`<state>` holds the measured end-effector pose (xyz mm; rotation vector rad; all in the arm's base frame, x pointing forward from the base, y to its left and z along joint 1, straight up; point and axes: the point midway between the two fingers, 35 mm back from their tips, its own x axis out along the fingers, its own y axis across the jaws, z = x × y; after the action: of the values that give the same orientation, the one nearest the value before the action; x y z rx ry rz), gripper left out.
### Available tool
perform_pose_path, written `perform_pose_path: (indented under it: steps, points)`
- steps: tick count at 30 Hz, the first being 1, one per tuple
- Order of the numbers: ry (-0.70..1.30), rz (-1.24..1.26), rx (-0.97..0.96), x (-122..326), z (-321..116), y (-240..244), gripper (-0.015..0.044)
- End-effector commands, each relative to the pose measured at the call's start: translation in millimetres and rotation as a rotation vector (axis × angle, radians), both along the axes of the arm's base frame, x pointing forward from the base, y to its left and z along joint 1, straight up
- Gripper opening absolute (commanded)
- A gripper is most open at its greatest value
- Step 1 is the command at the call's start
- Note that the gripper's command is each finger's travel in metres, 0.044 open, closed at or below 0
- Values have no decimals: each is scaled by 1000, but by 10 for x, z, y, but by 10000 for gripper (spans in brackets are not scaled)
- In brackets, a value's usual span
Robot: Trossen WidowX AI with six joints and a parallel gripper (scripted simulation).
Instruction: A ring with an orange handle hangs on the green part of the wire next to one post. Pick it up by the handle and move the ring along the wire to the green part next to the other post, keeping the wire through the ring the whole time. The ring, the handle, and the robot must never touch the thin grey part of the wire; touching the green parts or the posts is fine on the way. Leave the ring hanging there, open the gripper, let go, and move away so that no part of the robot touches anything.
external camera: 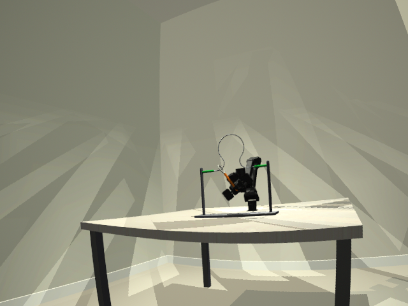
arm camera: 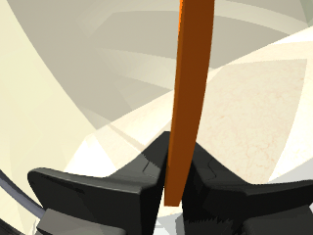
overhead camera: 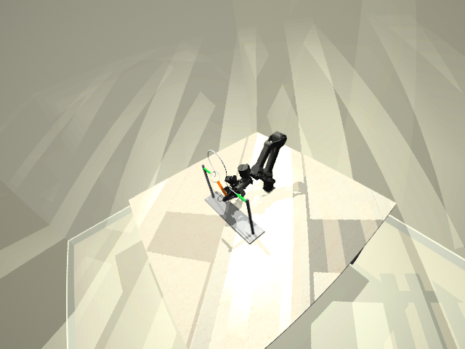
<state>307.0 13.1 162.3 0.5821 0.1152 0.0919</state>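
My gripper (overhead camera: 225,197) (external camera: 235,189) (arm camera: 173,138) is shut on the lower end of the orange handle (overhead camera: 220,187) (external camera: 229,180) (arm camera: 191,73). The handle is tilted in the exterior view, its top leaning left towards the ring (overhead camera: 215,182) (external camera: 218,166). The ring is around the wire just past the inner end of the left green part (overhead camera: 206,170) (external camera: 208,171), where the grey wire (external camera: 243,146) starts to bend up. Whether they touch is too small to tell. The other green part (overhead camera: 241,197) (external camera: 260,165) is beside the right post (overhead camera: 250,217) (external camera: 269,187).
The left post (overhead camera: 208,182) (external camera: 202,192) stands left of the ring and handle. Both posts rise from a flat base plate (overhead camera: 257,235) on the table (external camera: 131,225). The grey wire loops high above my gripper. The arm (overhead camera: 275,150) reaches in from behind the wire in the exterior view.
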Motion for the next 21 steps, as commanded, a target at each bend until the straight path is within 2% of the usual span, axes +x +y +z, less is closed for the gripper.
perform_pose_path:
  steps: [1, 21]
  points:
    - [18, 12, 55, -37, 81, 70, -150]
    - [294, 272, 415, -517, 629, 389, -150]
